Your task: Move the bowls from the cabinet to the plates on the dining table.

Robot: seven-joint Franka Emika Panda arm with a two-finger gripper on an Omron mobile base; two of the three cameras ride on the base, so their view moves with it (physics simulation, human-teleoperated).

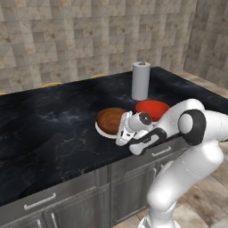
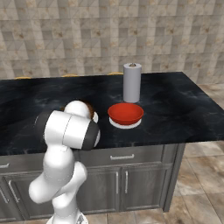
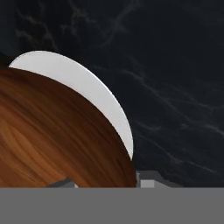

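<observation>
**Both bowls on plates, hand at brown bowl's rim**

Arm pose: arm comes up from the floor beside the dining table (image 1: 53, 129), elbow high over the table's front edge, forearm folded back toward the marble. The gripper (image 1: 121, 133) sits low at the near side of the brown bowl (image 1: 109, 120), wrist roughly level, hand lying close over the tabletop. In the right base view the elbow housing blocks most of the hand and the brown bowl; only a sliver of the bowl (image 2: 89, 109) shows behind it.

Bowl vs. jaws: brown bowl rests on a white plate (image 3: 87, 87), whose rim sticks out past the bowl on the far side in the hand view. The bowl's wood-grain wall (image 3: 52, 135) is pressed up close to the camera, so it is right at the hand. The fingertips show at the bottom edge of the hand view, one on each side of the bowl wall.

Jaws: cannot tell whether they pinch the rim or just sit around it.

Red bowl (image 2: 125, 113) sits on the second plate (image 2: 125, 124), just beside the brown bowl, apart from the hand. A paper towel roll (image 2: 132, 82) stands upright behind it.
</observation>
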